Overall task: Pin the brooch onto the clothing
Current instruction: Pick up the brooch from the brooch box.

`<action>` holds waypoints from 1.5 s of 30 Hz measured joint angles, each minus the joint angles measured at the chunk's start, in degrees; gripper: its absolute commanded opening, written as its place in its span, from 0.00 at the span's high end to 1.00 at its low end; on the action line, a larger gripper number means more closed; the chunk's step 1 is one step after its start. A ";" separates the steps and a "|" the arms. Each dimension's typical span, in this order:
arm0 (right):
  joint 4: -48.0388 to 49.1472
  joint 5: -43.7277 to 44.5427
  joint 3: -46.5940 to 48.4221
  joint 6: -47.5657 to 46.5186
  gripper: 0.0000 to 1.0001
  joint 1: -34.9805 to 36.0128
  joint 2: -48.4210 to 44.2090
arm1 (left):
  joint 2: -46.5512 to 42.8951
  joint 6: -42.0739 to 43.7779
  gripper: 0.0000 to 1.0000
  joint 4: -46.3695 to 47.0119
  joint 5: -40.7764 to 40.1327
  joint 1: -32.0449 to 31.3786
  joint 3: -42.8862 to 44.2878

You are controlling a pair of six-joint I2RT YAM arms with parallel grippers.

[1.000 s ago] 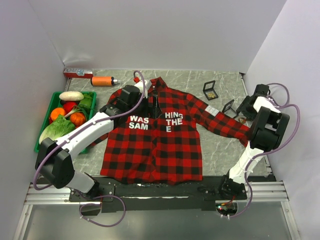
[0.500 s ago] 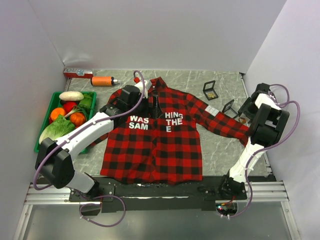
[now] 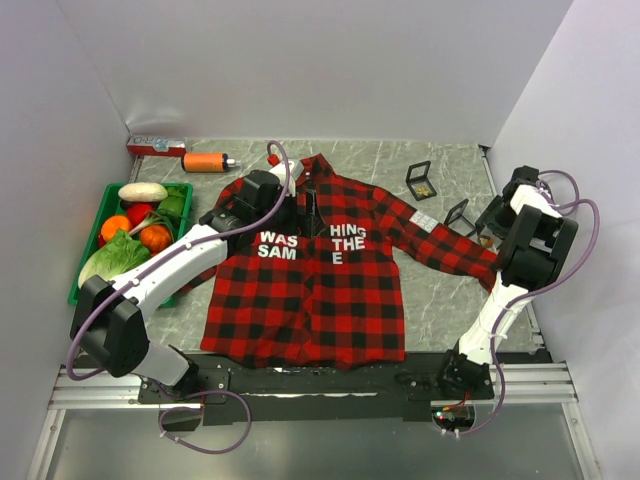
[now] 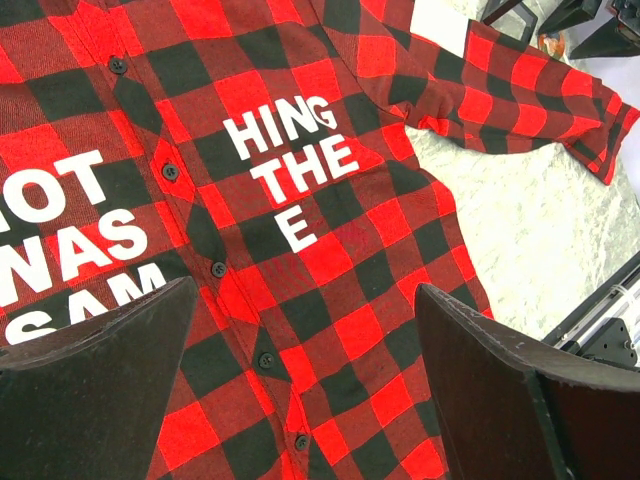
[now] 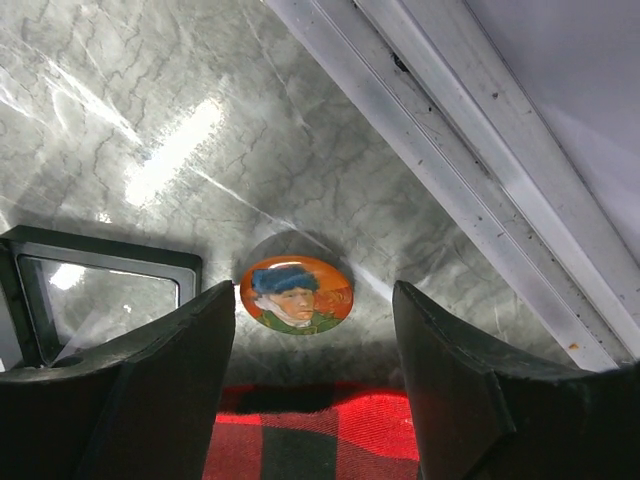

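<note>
The clothing, a red-and-black plaid shirt with white lettering, lies flat on the table, and its chest fills the left wrist view. My left gripper hovers open above the chest, its jaws empty. The brooch, a round orange badge with a portrait of a man in a blue cap, lies on the marble just past the shirt's cuff. My right gripper is open at the table's right edge, one finger on each side of the brooch, not touching it.
A black-framed clear box sits left of the brooch, and another lies further back. An aluminium rail borders the table beside it. A green crate of vegetables stands at the left, with an orange bottle and a red box behind it.
The right arm has shifted slightly at the right edge and its jaws have spread wider. The left arm and the shirt have not moved.
</note>
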 measured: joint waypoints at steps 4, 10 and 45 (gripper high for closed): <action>-0.87 0.22 1.84 0.04 0.28 0.07 1.05 | 0.00 -0.02 0.04 0.00 0.07 0.00 0.00; -1.27 0.20 3.30 0.52 0.25 0.37 2.62 | 0.00 -0.02 0.04 0.00 0.11 0.00 0.00; 0.74 0.07 -1.20 -1.33 0.61 2.56 -0.39 | -0.02 -0.02 0.04 0.00 0.11 0.00 0.00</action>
